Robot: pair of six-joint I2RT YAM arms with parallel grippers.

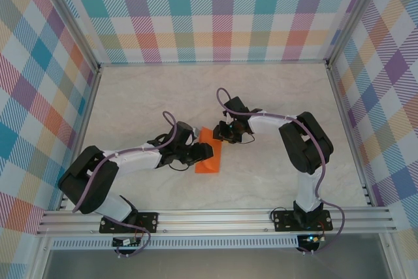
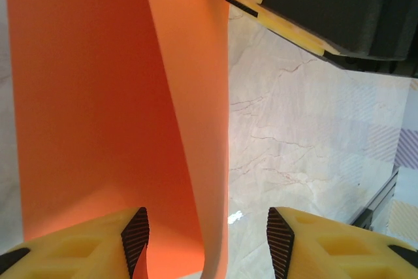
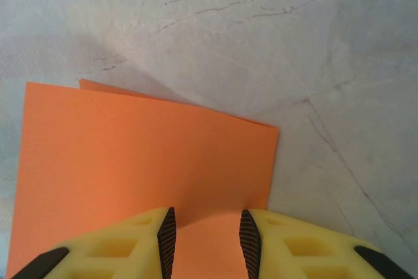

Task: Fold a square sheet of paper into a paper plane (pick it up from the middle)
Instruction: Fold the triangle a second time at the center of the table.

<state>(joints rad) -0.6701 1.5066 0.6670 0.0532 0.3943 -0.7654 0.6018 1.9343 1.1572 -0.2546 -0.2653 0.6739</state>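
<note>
Left fingers (image 2: 78,249) spread, yellow with ribbed black pads. The square sheet of paper (image 2: 98,96) stands between them as a folded-over loop. One pad is against the orange face, and the other pad is clear of the curled edge with marbled table (image 2: 307,135) showing in the gap. No pinch there.

Right fingers (image 3: 287,246) sit a little apart, with orange filling the slot between the pads. Cannot tell whether they clamp it or only rest on it. From this wrist the sheet (image 3: 144,155) lies doubled, a lower layer peeking out along the far edge.

From above, the sheet (image 1: 212,161) is near mid-table, a narrow orange strip. The left gripper (image 1: 201,155) is at its left side and the right gripper (image 1: 226,133) at its far right corner, the two close together.

In the way: the right gripper's yellow finger and dark body (image 2: 339,4) crowd the far end of the sheet, straight ahead of the left gripper (image 2: 208,227).

Around: checked walls (image 1: 222,11) on three sides, metal rail (image 1: 215,217) along the near edge.
</note>
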